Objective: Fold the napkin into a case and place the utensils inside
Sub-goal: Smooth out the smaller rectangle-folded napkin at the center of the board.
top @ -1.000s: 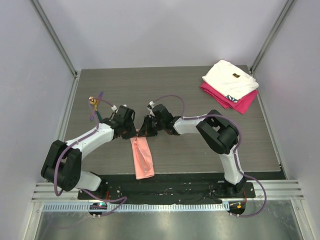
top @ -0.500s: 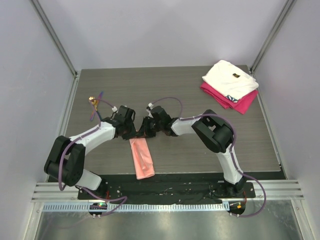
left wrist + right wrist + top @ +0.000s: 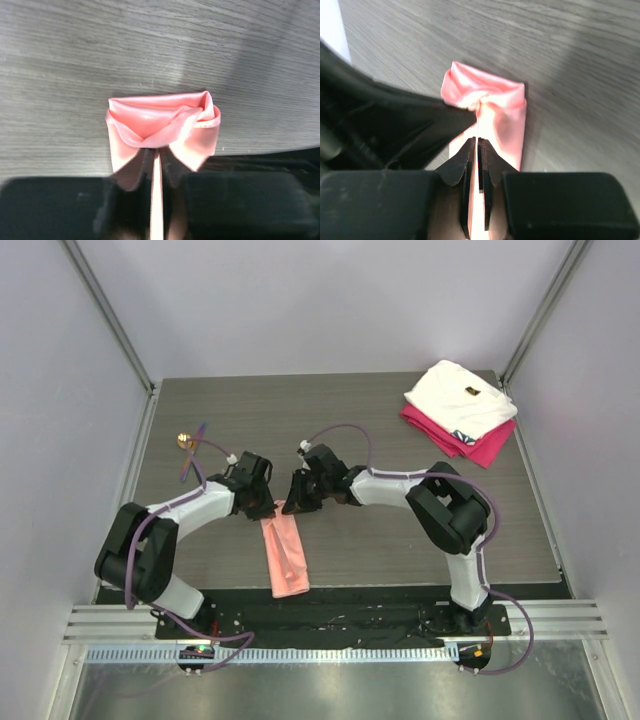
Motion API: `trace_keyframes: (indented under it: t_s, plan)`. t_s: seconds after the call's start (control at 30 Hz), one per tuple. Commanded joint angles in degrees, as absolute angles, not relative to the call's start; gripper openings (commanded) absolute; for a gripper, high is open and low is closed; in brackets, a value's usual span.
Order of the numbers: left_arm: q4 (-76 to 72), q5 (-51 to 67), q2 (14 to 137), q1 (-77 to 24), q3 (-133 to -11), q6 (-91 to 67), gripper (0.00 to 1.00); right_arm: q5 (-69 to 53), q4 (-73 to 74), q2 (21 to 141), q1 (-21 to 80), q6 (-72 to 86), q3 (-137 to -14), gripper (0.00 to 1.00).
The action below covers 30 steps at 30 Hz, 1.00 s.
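Note:
The salmon-pink napkin (image 3: 287, 560) lies folded into a long narrow strip on the table, running from between the grippers toward the near edge. My left gripper (image 3: 268, 508) and my right gripper (image 3: 292, 504) meet at its far end. In the left wrist view the left gripper (image 3: 156, 160) is shut on the napkin (image 3: 160, 120), whose end bunches into a loop. In the right wrist view the right gripper (image 3: 477, 145) is nearly shut just above the napkin (image 3: 505, 115), holding nothing. The utensils (image 3: 188, 445) lie at the left of the table, gold bowl and thin purple and green handles.
A folded white cloth (image 3: 460, 398) lies on a folded magenta cloth (image 3: 480, 448) at the back right corner. The left arm's black gripper body (image 3: 395, 125) fills the left of the right wrist view. Metal frame posts stand at the table's back corners.
The left gripper stays pinched on the napkin's far end; the right has opened slightly and is drawing away. The right arm's elbow has moved outward, the left arm's slightly inward. The strip on the table has barely moved.

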<state>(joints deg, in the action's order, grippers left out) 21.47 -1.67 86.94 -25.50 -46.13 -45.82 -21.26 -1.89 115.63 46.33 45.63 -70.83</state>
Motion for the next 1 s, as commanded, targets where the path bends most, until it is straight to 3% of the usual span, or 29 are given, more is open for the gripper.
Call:
trace_keyframes:
  t_s: [0.0,0.07,0.13,0.17,0.27,0.3,0.33,0.57,0.63,0.67,0.97]
  plan:
    - [21.87,-1.58,82.8,-25.58,-47.46,-43.86,0.21,-16.62,6.31,108.9,46.49,38.34,-71.46,0.15]
    - [23.46,-2.11,80.61,-25.58,-48.07,-43.33,0.35,-16.0,7.2,107.93,46.58,37.01,-70.76,0.16]
    - [26.96,-3.33,77.53,-25.58,-49.12,-43.07,0.4,-16.08,8.96,106.79,46.67,35.08,-70.05,0.18]
    - [28.46,-3.51,76.74,-25.58,-49.39,-42.98,0.54,-15.91,9.92,106.44,47.28,34.37,-70.22,0.19]
    - [34.07,-4.92,73.57,-25.58,-49.66,-43.15,0.71,-14.94,13.18,104.94,48.25,32.35,-70.14,0.27]
    - [35.75,-5.01,73.04,-25.58,-49.92,-43.42,0.72,-15.2,14.4,104.68,48.34,31.82,-70.57,0.28]
    - [37.51,-4.66,71.99,-25.58,-49.49,-43.68,0.71,-14.94,15.02,104.16,48.51,31.56,-70.75,0.31]
    - [37.09,-0.35,62.42,-25.66,-36.13,-50.36,0.31,-14.06,15.03,102.66,48.25,32.52,-67.77,0.37]
    - [37.09,-0.35,60.74,-25.93,-33.42,-51.32,0.27,-14.24,14.5,102.57,48.25,32.52,-66.89,0.37]
    - [36.92,-0.35,58.99,-26.01,-32.44,-51.85,0.2,-14.33,14.15,102.05,48.25,32.43,-66.45,0.37]
    - [24.27,4.74,66.34,-32.15,-26.98,-58.7,0.06,-11.52,12.75,100.11,48.16,33.75,-60.3,0.35]
